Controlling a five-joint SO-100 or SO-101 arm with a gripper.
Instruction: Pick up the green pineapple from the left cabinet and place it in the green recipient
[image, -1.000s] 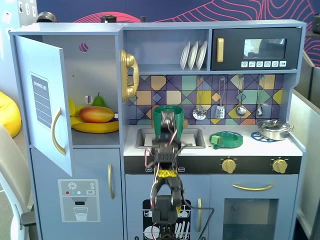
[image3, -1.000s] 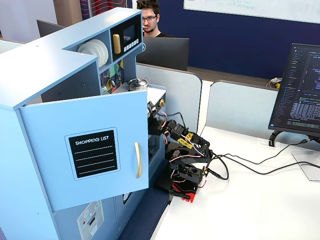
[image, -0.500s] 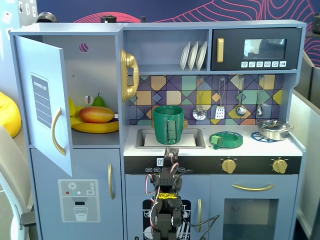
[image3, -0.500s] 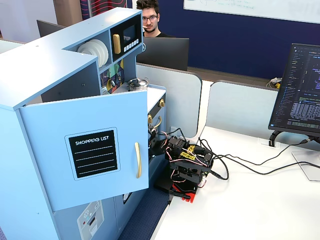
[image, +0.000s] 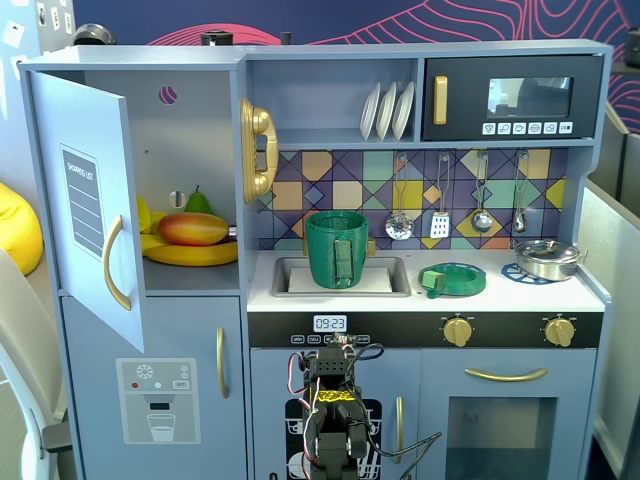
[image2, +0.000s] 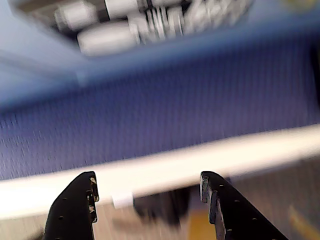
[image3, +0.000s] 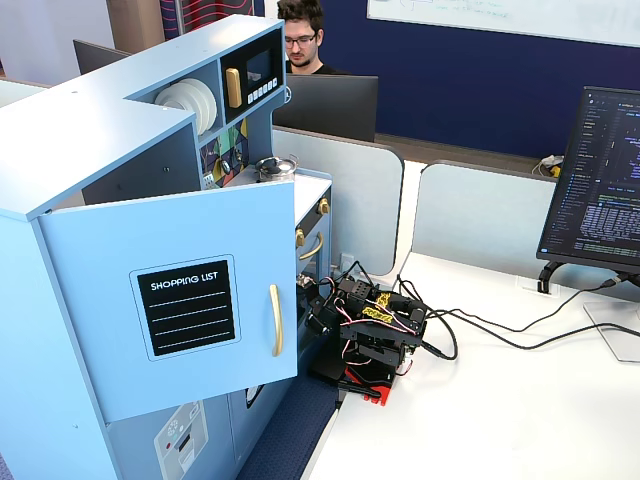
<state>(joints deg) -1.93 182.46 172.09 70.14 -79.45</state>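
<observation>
The left cabinet stands open, its door swung out with the shopping list label; the door also shows in the other fixed view. On its shelf lie a mango, a banana and a green pear. The green pineapple does not show in any view. The green recipient stands upright in the sink. My arm is folded low in front of the kitchen's lower doors, far below the shelf. In the blurred wrist view my gripper is open and empty.
A flat green dish and a metal pan sit on the counter to the right of the sink. Cables trail from the arm across the white desk. A monitor stands at the right.
</observation>
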